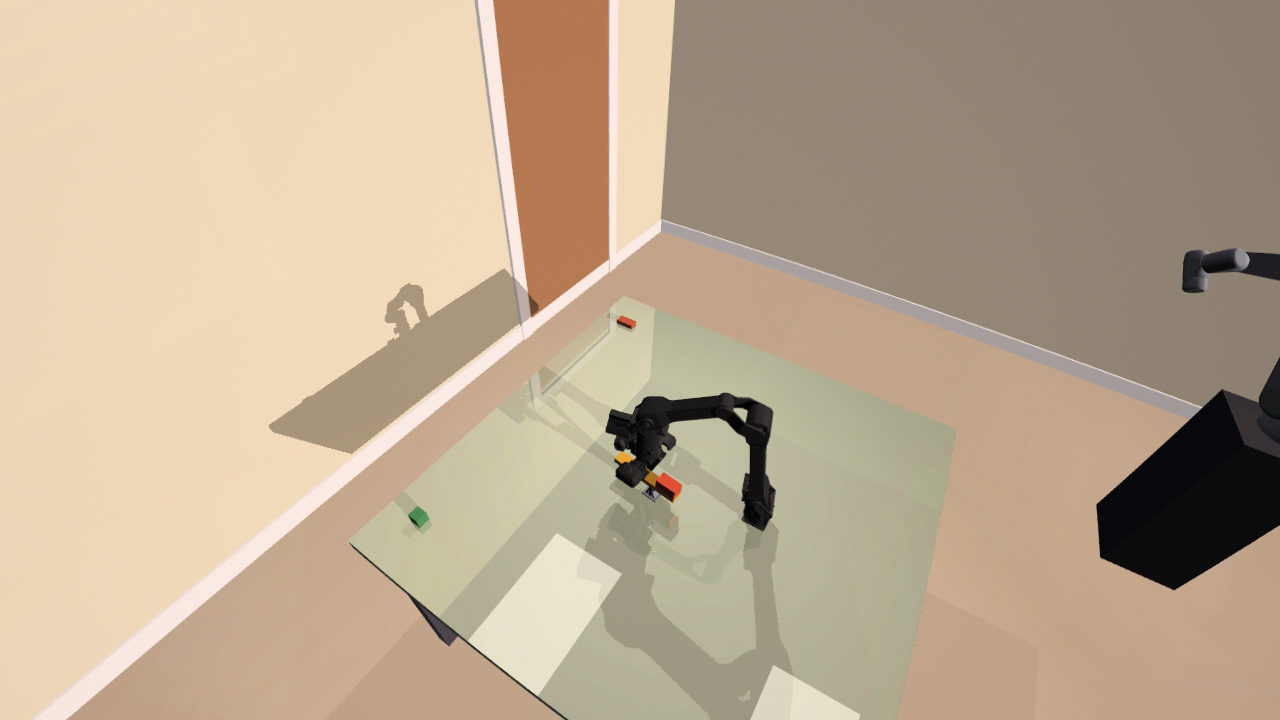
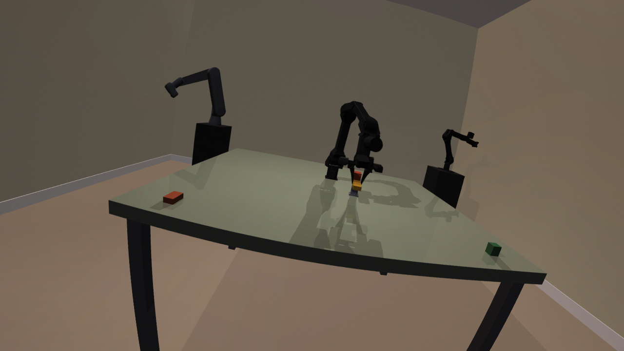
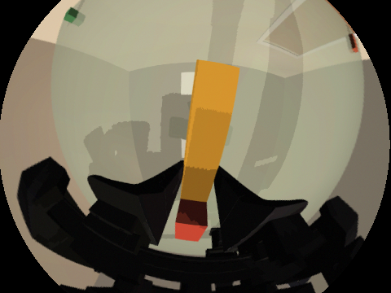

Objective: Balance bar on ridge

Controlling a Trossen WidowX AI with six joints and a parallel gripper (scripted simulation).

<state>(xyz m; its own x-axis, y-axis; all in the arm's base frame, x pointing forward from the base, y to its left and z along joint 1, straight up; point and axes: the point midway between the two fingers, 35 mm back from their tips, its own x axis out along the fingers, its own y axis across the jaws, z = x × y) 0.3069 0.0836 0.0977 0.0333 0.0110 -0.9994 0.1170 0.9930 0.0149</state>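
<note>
The orange bar (image 1: 623, 458) (image 2: 357, 186) (image 3: 213, 126) has a red block (image 1: 667, 484) (image 2: 357, 175) (image 3: 191, 232) on one end. My gripper (image 1: 649, 477) (image 2: 357, 181) (image 3: 200, 166) is shut on the bar, nearer the red-block end, with the long orange end sticking out past the fingers. The bar is held above the table and looks close to level. The small grey ridge (image 1: 650, 495) (image 2: 353, 194) stands on the table directly under or very near the held part. The bar hides it in the wrist view. I cannot tell whether bar and ridge touch.
A green cube (image 1: 418, 516) (image 2: 493, 249) (image 3: 71, 16) lies near one table corner. A loose red block (image 1: 626, 322) (image 2: 173, 197) (image 3: 353, 43) lies near another corner. Two other arms stand on black pedestals (image 2: 211, 144) (image 2: 443, 183) beyond the table (image 2: 262, 209).
</note>
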